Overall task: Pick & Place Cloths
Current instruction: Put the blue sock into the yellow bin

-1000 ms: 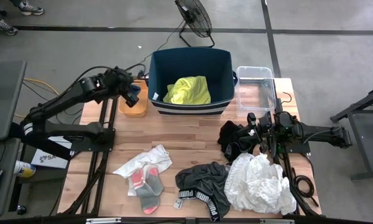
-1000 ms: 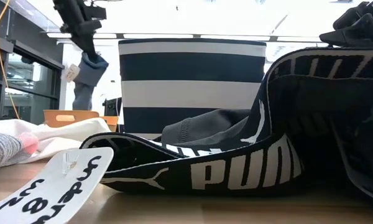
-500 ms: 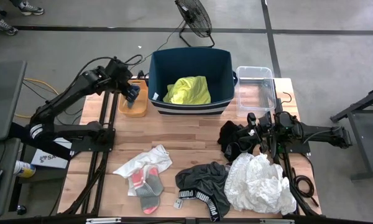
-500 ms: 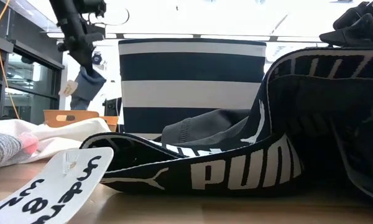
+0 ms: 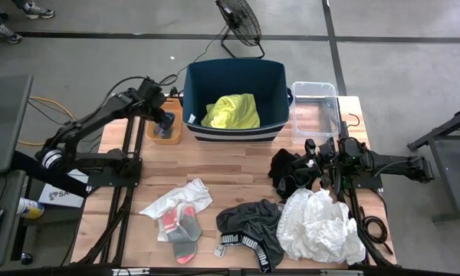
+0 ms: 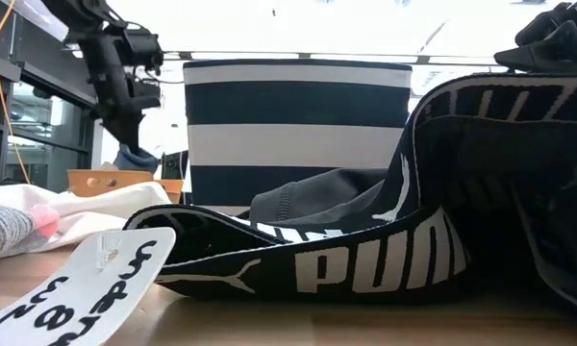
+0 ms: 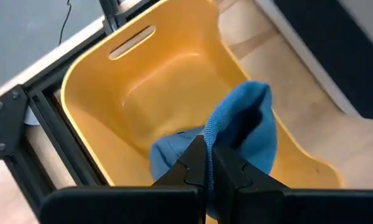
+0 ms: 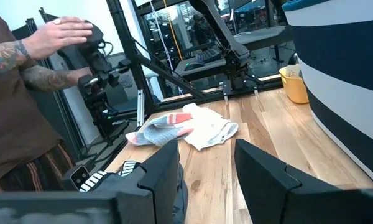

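blue cloth (image 7: pixel 245 134) hangs pinched in the left gripper (image 7: pixel 206 163), whose fingers are pressed together on a fold of it, and its lower end sags into the small orange tray (image 7: pixel 143 81) at the back left of the wooden table (image 5: pixel 230 172). from above, the left gripper (image 5: pixel 165 120) sits right over that tray (image 5: pixel 165 132), just beside the big navy bin (image 5: pixel 235 70). a yellow shirt (image 5: pixel 231 112) lies crumpled inside the bin.

over on the right side the right gripper (image 5: pixel 312 162) is held above a heap of black garments (image 5: pixel 287 172), clear of them; its fingers stand apart with nothing between them, as the wrist camera shows (image 8: pixel 206 168). in front of that heap lies a big rumpled white cloth (image 5: pixel 320 227). next to it, near the front edge, are the dark grey shorts (image 5: pixel 253 226), their lettered waistband (image 6: pixel 365 264) curling across the tabletop close to the low camera. further left a thin white garment (image 5: pixel 176 201) is spread out with the grey-pink socks (image 5: pixel 180 226) lying on it.

a clear plastic tub (image 5: pixel 316 103) stands on the far right corner beside the bin, and a floor fan (image 5: pixel 239 23) is behind the table. beyond the table's front edge a person's raised hand (image 8: pixel 65 30) and tattooed forearm show near some equipment.
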